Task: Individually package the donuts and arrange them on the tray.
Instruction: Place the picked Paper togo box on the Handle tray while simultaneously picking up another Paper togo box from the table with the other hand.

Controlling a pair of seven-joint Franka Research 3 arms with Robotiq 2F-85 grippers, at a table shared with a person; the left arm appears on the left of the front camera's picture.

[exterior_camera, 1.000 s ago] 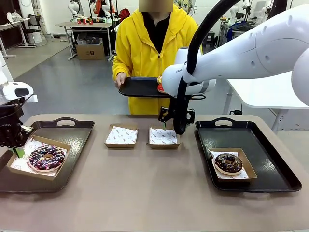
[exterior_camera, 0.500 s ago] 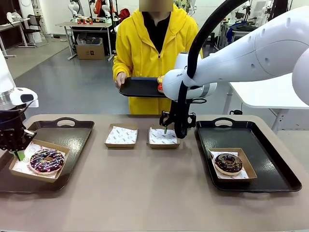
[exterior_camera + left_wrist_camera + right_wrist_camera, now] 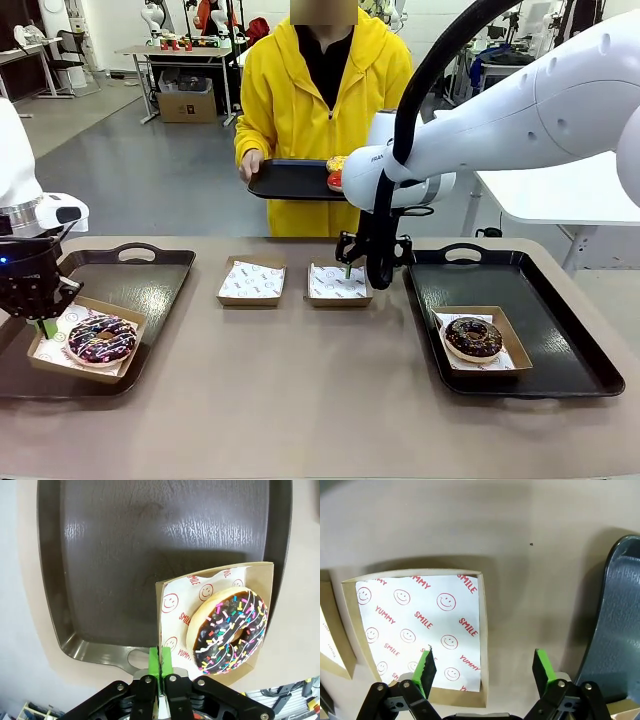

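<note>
At the left end of the table (image 3: 300, 400), a box (image 3: 264, 580) with the sprinkled donut (image 3: 230, 630) hangs just above a tray, the box's rim pinched between the left fingers (image 3: 154, 662); at the table's middle, an empty box (image 3: 420, 615) lies under the wide-spread right fingers (image 3: 544, 666)

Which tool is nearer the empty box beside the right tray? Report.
Right. The right tool hangs open over that empty box; the left tool is far off, shut on the donut box just above the left tray.
</note>
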